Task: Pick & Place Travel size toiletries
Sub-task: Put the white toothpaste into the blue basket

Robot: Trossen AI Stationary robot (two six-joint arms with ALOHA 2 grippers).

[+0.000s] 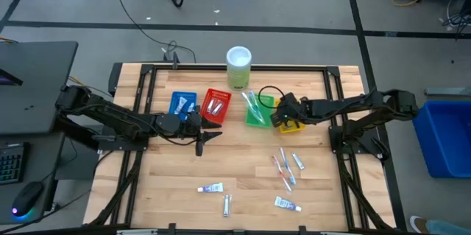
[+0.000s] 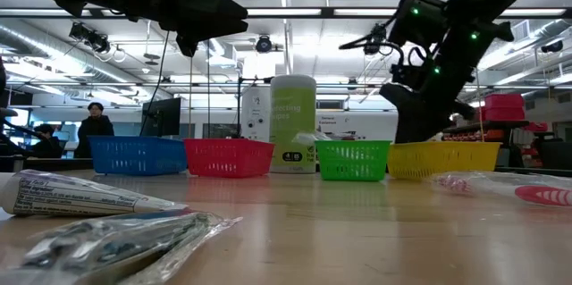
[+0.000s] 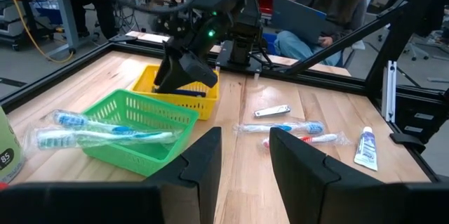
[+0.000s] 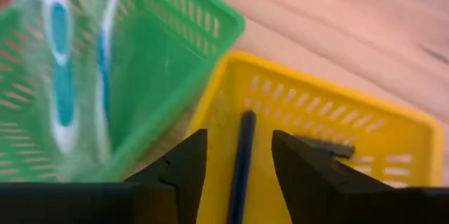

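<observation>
My right gripper (image 1: 282,114) (image 4: 240,134) hovers open over the yellow tray (image 1: 294,125). A slim dark stick (image 4: 242,161) lies in that tray between the fingers, apart from both. A second dark piece (image 4: 326,147) lies beside it. My left gripper (image 1: 210,133) (image 3: 245,133) hangs open above the table in front of the red tray (image 1: 216,105), touching nothing. Wrapped toothbrushes (image 3: 105,136) rest across the green tray (image 3: 140,129). On the bare table lie white tubes (image 1: 211,188) (image 1: 227,205) (image 1: 287,205) and toothbrushes (image 1: 284,169).
The blue tray (image 1: 183,104) and the red tray hold small white tubes. A pale green cylinder with a white top (image 1: 238,67) stands behind the trays. A black frame (image 1: 147,73) edges the table. A seated person (image 3: 330,3) shows beyond the far edge.
</observation>
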